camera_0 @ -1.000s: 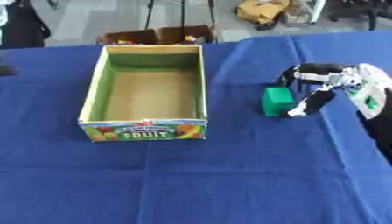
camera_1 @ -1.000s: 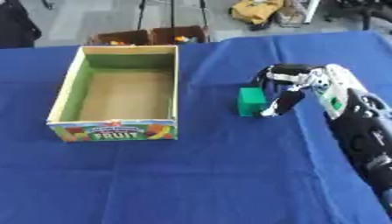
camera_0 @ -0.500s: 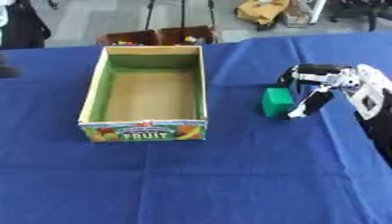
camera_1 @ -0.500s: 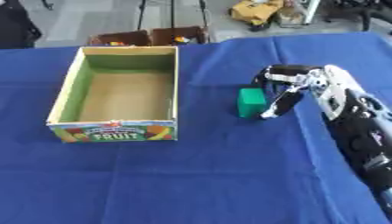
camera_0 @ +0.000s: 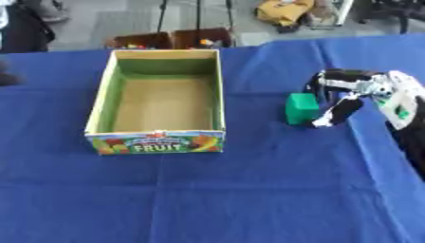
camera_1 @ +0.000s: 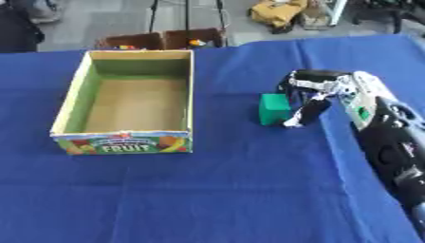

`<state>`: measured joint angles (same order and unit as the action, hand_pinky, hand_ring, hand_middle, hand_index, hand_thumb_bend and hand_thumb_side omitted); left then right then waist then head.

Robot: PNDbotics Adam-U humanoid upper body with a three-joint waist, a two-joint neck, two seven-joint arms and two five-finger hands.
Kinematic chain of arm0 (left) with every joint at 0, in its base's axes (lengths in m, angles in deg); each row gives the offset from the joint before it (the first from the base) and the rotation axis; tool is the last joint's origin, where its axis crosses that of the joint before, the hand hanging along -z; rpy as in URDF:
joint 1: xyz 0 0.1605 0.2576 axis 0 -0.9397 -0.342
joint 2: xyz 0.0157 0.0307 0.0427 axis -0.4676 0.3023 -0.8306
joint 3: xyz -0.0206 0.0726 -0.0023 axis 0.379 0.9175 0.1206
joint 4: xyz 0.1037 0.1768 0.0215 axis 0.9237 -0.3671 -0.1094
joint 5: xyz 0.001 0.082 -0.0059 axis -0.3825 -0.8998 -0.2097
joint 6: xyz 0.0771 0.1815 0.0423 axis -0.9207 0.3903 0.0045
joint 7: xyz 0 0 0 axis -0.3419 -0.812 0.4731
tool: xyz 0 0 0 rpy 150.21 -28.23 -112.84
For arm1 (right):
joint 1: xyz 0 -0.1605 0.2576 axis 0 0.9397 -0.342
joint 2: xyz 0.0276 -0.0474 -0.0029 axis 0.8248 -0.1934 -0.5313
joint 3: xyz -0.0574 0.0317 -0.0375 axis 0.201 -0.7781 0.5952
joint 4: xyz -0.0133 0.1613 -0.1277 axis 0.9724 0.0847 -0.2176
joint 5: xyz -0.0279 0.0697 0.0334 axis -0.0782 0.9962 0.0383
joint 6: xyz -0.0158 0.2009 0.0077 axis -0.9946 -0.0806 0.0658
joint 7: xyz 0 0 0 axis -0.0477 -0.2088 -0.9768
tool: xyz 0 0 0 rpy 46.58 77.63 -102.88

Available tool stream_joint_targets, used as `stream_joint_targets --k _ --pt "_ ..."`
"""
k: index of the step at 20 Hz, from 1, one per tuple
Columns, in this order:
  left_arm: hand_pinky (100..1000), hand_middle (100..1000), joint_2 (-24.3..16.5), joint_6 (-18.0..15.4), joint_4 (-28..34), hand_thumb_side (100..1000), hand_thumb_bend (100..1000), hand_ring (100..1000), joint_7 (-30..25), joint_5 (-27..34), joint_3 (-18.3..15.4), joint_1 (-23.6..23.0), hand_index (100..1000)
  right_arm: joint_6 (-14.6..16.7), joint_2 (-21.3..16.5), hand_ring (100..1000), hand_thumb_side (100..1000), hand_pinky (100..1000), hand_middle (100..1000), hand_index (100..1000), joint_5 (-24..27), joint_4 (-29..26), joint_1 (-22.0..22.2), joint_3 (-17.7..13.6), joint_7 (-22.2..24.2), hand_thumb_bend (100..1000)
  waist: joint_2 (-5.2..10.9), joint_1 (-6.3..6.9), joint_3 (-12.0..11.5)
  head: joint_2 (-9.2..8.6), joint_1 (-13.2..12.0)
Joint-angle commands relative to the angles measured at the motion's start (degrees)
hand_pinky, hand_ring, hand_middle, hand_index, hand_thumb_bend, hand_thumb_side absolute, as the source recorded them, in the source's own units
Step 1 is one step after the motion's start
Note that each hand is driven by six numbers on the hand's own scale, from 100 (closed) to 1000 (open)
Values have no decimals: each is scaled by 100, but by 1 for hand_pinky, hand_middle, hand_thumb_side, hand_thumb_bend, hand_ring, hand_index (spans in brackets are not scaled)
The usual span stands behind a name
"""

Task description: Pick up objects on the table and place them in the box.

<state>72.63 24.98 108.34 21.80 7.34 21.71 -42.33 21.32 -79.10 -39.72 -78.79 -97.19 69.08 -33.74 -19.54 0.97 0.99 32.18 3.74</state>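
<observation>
A green block [camera_0: 301,108] stands on the blue tablecloth to the right of the open cardboard box [camera_0: 100,97] with "FRUIT" printed on its front. My right hand [camera_0: 358,90] comes in from the right edge and sits right against the block's right side. Its fingers [camera_1: 300,77] arch over the block's far right corner, and the thumb [camera_1: 305,115] points down at its near right edge. The block rests on the cloth and is not enclosed by the hand. Inside, the box shows only its bare brown floor. A dark bit of my left hand shows at the left edge of the left eye view.
The blue table [camera_0: 232,190] stretches wide in front of the box and the block. Beyond its far edge stand two small crates [camera_1: 162,40] with coloured bits in them, and a yellow bag [camera_1: 278,12] lies on the floor.
</observation>
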Motion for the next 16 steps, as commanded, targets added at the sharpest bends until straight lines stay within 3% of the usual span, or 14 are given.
stream_joint_targets --k 1,16 --pt "667 857 -34 18 104 1000 100 716 -10 -33 13 79 962 1641 -103 594 353 443 479 589 -40 -14 -115 -52 1528 413 90 -1 6 -59 -7" --pt "667 859 -33 48 104 1000 100 719 -23 -22 21 71 963 1384 -99 550 436 406 418 527 219 -578 -248 -216 872 295 119 -2 4 -115 1"
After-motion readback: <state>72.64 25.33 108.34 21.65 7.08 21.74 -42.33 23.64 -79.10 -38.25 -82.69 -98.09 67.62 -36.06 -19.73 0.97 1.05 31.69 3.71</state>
